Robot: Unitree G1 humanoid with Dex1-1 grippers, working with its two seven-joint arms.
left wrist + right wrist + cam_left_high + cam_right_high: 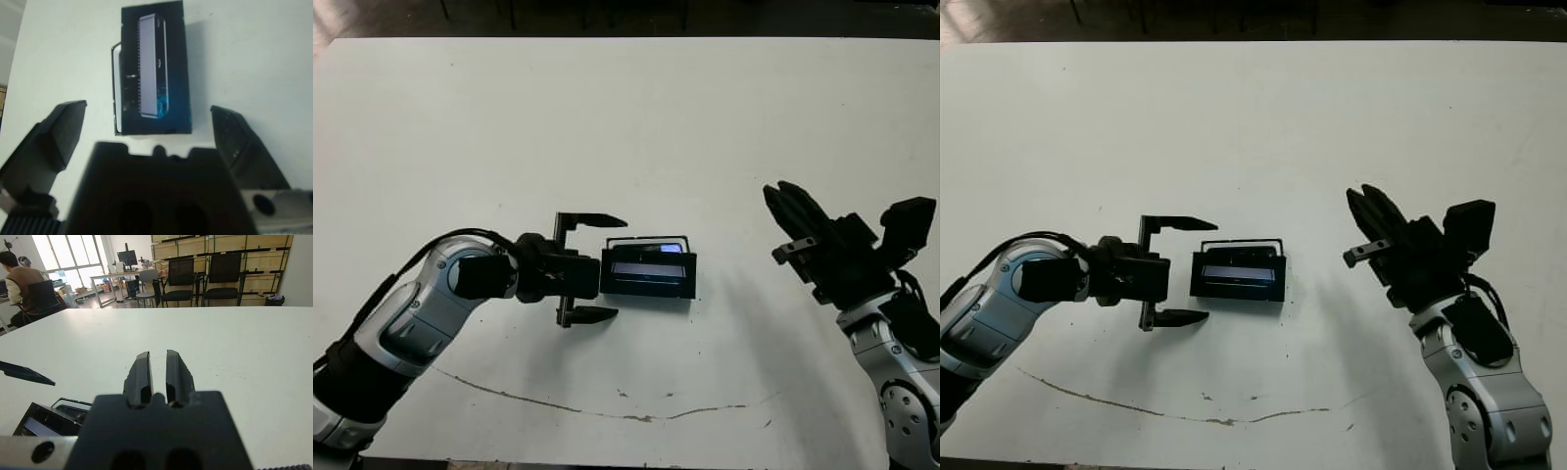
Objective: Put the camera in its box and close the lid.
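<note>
Left tool (597, 269) sits wide open just off the near end of the box, fingers (594, 219) spread either side, touching nothing as far as I can see. Right tool (1368, 217) is pressed nearly together with only a thin slit between the fingers in its wrist view, empty, parked well off to the right of the box and raised above the table (636, 117). Progress, my read: the lid (157, 78) stands open at the far side of the box (116, 88), so it is still to be closed. I can't see the camera anywhere, so I judge it's inside the box, but can't confirm. What's left: the lid isn't closed. In the left wrist view a strip of the box's white lining shows along one long side, and in the head views the open lid shows as a thin frame on the far side. I'd say it wants folding shut. Appearance: the box's printed face is flat black, somewhat glossy with a bluish sheen, with a picture of a pale silvery device running down its length. Box is near the middle of the table, long axis left-right, between the two arms and much closer to the left one.
</note>
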